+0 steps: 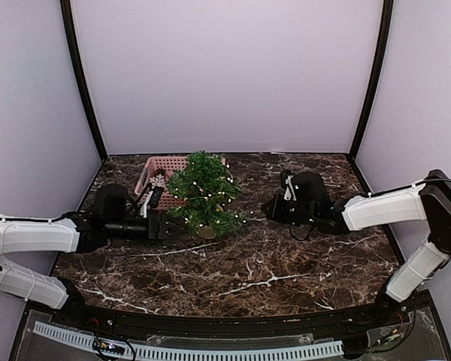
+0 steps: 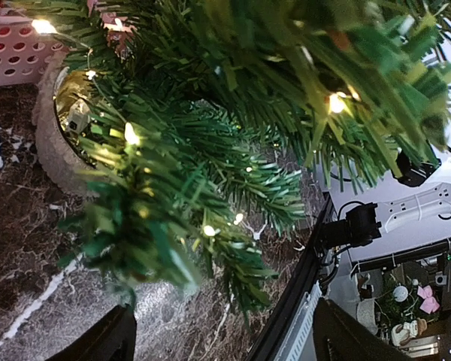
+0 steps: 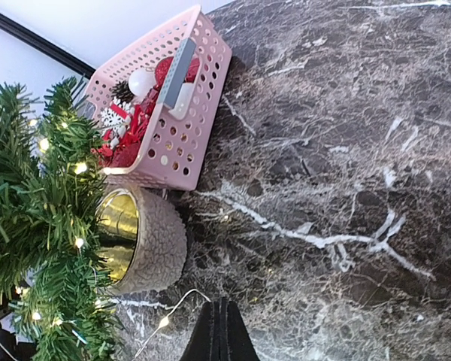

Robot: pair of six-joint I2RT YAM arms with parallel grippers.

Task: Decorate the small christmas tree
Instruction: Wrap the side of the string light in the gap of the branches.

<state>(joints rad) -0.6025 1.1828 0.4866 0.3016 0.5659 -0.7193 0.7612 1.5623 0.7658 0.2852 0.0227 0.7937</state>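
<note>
The small christmas tree [image 1: 204, 192] stands mid-table in a tan round pot [image 1: 207, 232], strung with lit warm lights. My left gripper [image 1: 169, 224] hovers at the tree's left side. In the left wrist view its dark fingers [image 2: 105, 342] stand wide open and hold nothing, with lit branches [image 2: 210, 150] hanging just beyond them and the pot [image 2: 52, 143] behind. My right gripper [image 1: 267, 210] hovers to the right of the tree. Its fingertips [image 3: 219, 331] are pressed together and shut, facing the pot [image 3: 146, 241]. A thin light wire [image 3: 165, 320] is held between them.
A pink perforated basket [image 1: 161, 177] stands behind the tree at the back left. It holds red and white ornaments [image 3: 135, 113], a pine cone and a snowflake. The dark marble table [image 1: 248, 278] ends in a black front rail [image 2: 301, 301].
</note>
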